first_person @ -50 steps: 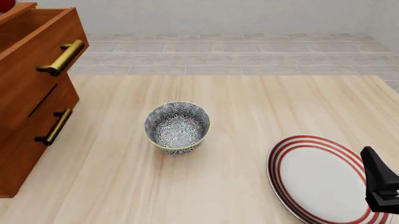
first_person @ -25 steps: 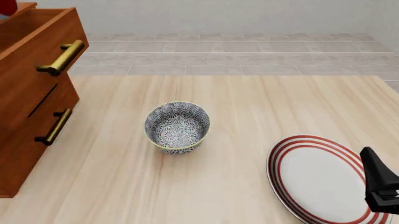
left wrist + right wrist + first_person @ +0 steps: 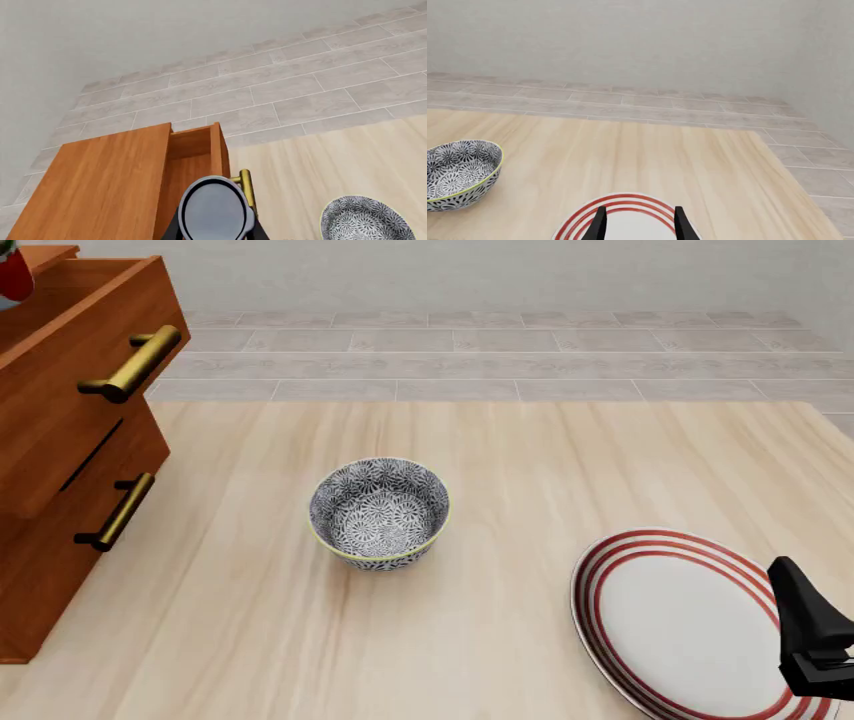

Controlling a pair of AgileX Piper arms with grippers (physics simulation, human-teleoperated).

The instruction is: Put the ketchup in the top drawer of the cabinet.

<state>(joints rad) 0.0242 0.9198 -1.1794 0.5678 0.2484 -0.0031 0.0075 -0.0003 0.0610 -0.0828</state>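
Reddish-brown top drawer (image 3: 80, 335) of the cabinet (image 3: 54, 540) is pulled open at 10 o'clock of the bowl (image 3: 380, 512). You're in the carry step: left claw (image 3: 215, 227) clamped on the ketchup (image 3: 215, 212), held above the drawer's open cavity by the brass handle (image 3: 245, 186). Next, judged: lower into the cavity, then release. Right claw (image 3: 639, 225) is spread, idle over the striped plate (image 3: 681, 625) on the counter (image 3: 534, 480).

Soft, even light is filling every view, bright without glare. The bowl (image 3: 380, 513) is casting only a faint shadow on the table (image 3: 534, 480). Everything is rendering sharp, with no blur or edge distortion.
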